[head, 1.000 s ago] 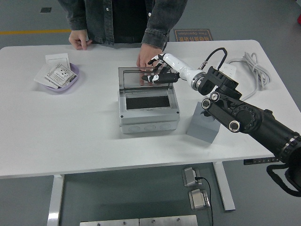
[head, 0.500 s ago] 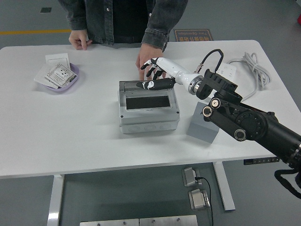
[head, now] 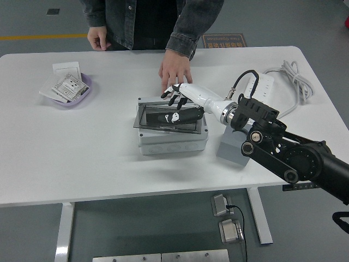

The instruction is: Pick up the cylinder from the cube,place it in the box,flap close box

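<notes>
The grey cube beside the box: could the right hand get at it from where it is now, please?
Probably yes: the right hand rests open on the box lid, holding nothing, and the grey cube sits just beneath its forearm, top partly covered.

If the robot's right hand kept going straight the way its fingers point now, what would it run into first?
The right hand points left, lying flat over the box lid. Going straight on, it would likely slide along the lid; past the box's left edge bare table shows, then the purple bowl. Its height above the lid is unclear.

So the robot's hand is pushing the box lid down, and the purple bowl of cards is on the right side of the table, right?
Not quite. The head view shows the purple bowl on the table's left side. The rest holds: the right hand lies on the box lid, pressing it down.
</notes>
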Available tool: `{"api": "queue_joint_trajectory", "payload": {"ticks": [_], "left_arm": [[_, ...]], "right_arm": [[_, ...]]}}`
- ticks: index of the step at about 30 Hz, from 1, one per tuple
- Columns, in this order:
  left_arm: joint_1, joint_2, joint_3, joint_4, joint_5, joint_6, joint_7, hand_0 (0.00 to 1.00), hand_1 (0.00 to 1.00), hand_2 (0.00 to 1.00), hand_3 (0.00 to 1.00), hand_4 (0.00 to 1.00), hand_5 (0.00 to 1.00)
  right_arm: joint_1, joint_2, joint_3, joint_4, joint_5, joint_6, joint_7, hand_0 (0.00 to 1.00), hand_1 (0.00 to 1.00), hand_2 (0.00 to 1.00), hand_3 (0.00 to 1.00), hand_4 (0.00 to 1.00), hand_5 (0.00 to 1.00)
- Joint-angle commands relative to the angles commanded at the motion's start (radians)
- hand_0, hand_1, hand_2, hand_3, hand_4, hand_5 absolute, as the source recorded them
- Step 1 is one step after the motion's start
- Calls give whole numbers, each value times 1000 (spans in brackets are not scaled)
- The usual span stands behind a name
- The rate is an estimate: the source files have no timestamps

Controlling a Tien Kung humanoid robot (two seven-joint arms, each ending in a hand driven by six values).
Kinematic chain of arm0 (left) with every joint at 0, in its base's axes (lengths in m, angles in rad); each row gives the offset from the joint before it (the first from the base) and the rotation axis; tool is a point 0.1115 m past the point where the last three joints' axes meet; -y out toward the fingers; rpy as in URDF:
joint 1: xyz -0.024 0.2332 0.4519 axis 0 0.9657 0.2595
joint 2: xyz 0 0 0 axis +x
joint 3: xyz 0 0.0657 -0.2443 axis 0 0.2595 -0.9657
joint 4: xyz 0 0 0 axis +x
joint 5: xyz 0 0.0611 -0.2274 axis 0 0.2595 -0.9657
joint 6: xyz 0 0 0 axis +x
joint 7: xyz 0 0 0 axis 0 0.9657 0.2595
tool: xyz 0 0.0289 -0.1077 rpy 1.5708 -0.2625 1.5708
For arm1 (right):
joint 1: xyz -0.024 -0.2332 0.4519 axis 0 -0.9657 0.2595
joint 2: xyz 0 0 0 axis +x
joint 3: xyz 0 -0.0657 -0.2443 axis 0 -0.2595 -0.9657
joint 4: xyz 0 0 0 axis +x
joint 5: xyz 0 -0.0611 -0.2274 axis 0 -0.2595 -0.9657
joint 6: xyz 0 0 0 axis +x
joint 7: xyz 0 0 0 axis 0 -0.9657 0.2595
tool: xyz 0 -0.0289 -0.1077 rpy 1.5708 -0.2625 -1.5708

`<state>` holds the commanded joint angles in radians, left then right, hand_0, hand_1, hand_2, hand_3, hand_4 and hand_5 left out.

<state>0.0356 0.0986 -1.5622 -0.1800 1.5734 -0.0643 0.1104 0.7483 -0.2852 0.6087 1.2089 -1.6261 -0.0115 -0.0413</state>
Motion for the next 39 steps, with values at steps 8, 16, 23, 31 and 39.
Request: {"api": "queue_joint_trajectory", "payload": {"ticks": [8, 16, 23, 31, 39], "left_arm": [[0, 0, 2, 0, 0, 0, 0, 618, 666, 618, 630, 716, 352], [3, 0, -21, 0, 19, -1, 4, 618, 666, 618, 630, 715, 350], [11, -2, -41, 0, 33, -1, 6, 618, 666, 617, 630, 714, 349], [14, -9, -45, 0, 34, -3, 2, 618, 666, 618, 630, 713, 349], [12, -12, -56, 0, 47, -5, 0, 618, 666, 618, 629, 714, 349]], "right_arm": [[-17, -8, 30, 10, -16, 21, -3, 570, 502, 626, 771, 867, 585], [-94, -36, 186, 54, -118, 80, -39, 572, 501, 633, 778, 862, 578], [-230, -29, 375, 114, -165, 70, -33, 579, 501, 634, 782, 862, 578], [-378, 39, 607, 131, -183, 36, 34, 574, 508, 632, 772, 868, 595], [-436, 66, 784, 123, -206, 19, 73, 713, 670, 705, 736, 986, 789]]}}
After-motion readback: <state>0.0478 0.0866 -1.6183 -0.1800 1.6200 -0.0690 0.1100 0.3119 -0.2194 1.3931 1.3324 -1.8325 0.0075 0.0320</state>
